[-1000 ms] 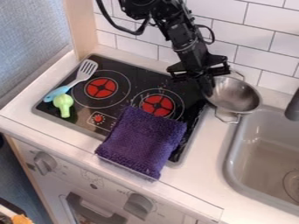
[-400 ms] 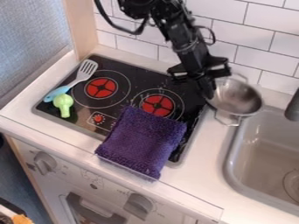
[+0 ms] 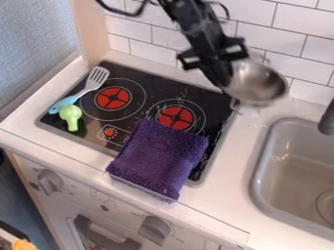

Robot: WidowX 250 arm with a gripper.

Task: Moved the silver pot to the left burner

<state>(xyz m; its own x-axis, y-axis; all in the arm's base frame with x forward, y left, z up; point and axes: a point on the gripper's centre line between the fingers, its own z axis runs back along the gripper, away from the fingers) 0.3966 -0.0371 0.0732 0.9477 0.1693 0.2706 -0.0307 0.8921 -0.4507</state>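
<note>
The smooth white countertop (image 3: 238,163) ran beneath a wall of glossy white rectangular tiles (image 3: 130,29). Set on it was a flat, glassy black stovetop (image 3: 159,79) with two red, ringed burners; the moulded grey sink (image 3: 260,171), round-cornered, lay to its right. A nubbly, folded purple cloth (image 3: 159,157) covered the stovetop's front right part, its upper edge reaching the right burner (image 3: 175,118).

The rounded, shiny silver metal pot (image 3: 258,84) was blurred, but seemed lifted off the counter, right of the stovetop. The black two-finger gripper (image 3: 225,87) had its jaws closed on the pot's left rim, the bowl extending out to their right. Between pot and left burner (image 3: 112,98) lay the right one. A slotted spatula with grey head and light-blue handle (image 3: 67,101) slanted beside the left burner, a bulbous pale-green plastic piece (image 3: 70,113) by its handle.
</note>
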